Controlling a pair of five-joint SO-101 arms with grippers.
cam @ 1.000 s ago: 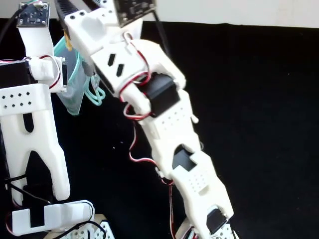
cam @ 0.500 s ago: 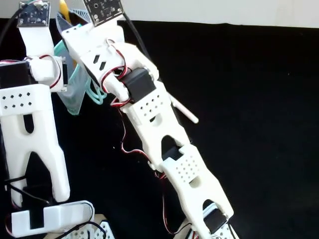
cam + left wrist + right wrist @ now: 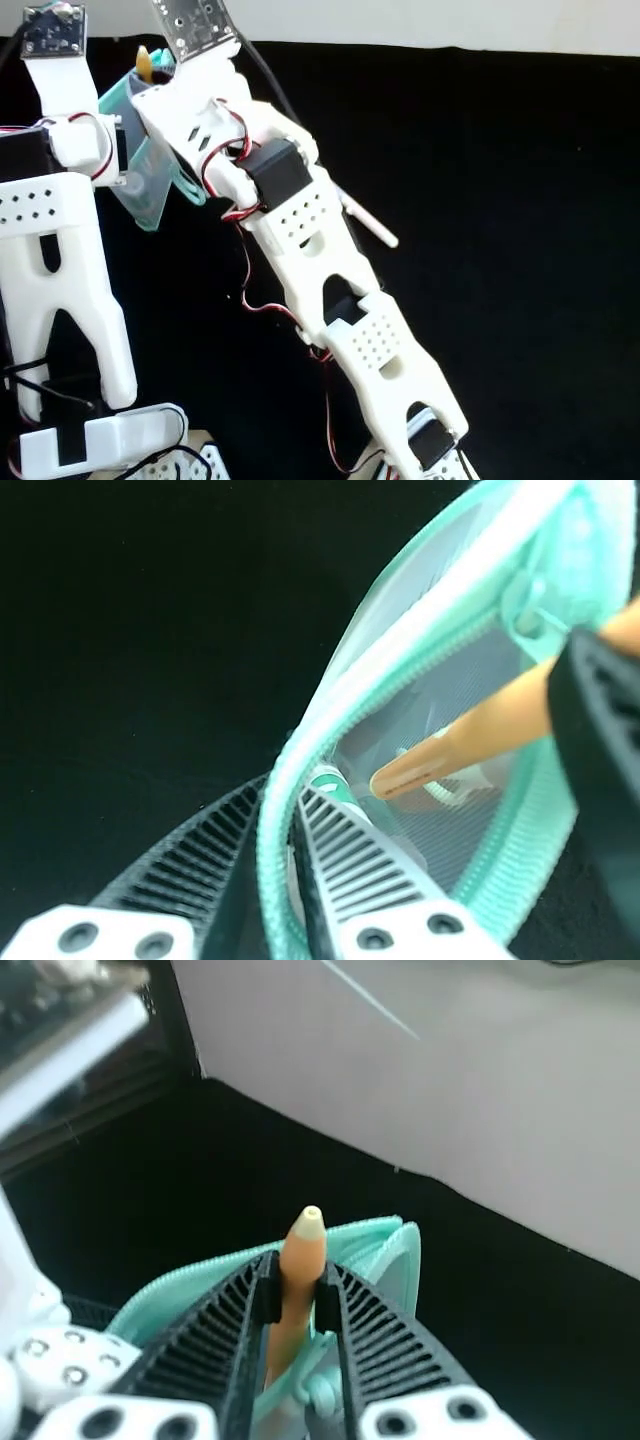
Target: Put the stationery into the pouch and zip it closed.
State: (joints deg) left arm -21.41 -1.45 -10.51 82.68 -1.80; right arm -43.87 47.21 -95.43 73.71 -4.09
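The mint-green mesh pouch [image 3: 150, 190] hangs at the far left of the table, held up by my left gripper [image 3: 288, 785], whose ribbed fingers are shut on its zipper edge [image 3: 300, 730]. The pouch mouth is open. My right gripper [image 3: 298, 1263] is shut on an orange pen [image 3: 300, 1250] right above the pouch [image 3: 375, 1245]. In the left wrist view the pen's tip [image 3: 440, 755] pokes through the open mouth into the pouch, over a pale item [image 3: 445, 792] lying inside. From above, the pen [image 3: 146, 62] shows at the pouch's top edge.
A thin white stick [image 3: 366, 225] lies on the black table beside the right arm's forearm [image 3: 310, 230]. The left arm's white body [image 3: 60, 260] stands at the left edge. A pale wall [image 3: 450, 20] borders the table's far side.
The right arm swung left, carrying the orange pen over the pouch mouth. The left arm and the pouch barely moved.
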